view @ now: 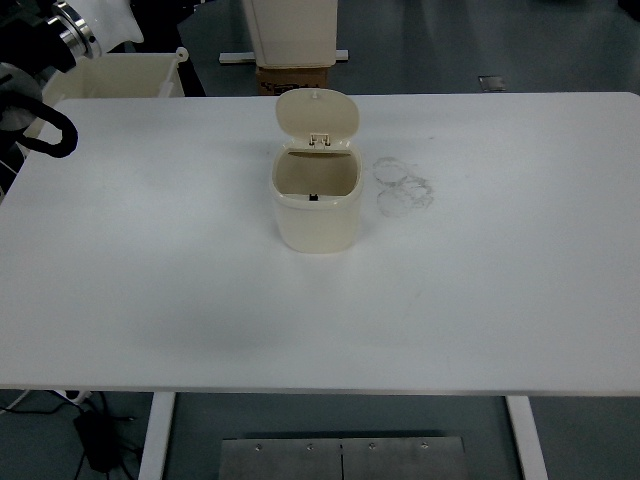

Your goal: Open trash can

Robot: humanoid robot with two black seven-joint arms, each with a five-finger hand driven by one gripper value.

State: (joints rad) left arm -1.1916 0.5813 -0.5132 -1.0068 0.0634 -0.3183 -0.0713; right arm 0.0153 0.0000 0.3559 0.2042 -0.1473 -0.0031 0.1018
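A small cream trash can [316, 208] stands upright near the middle of the white table [480, 300]. Its lid [317, 113] is swung up and back on the rear hinge, so the empty inside shows. Part of my left arm [40, 110] shows at the picture's upper left corner, over the table's far left edge and well away from the can. It touches nothing. My right arm does not show.
A larger cream bin [120, 75] stands beyond the table's far left corner. A cream stand [290, 30] over a brown box [295, 78] sits behind the far edge. Faint ring marks [402, 186] lie right of the can. Cables [90, 430] trail on the floor.
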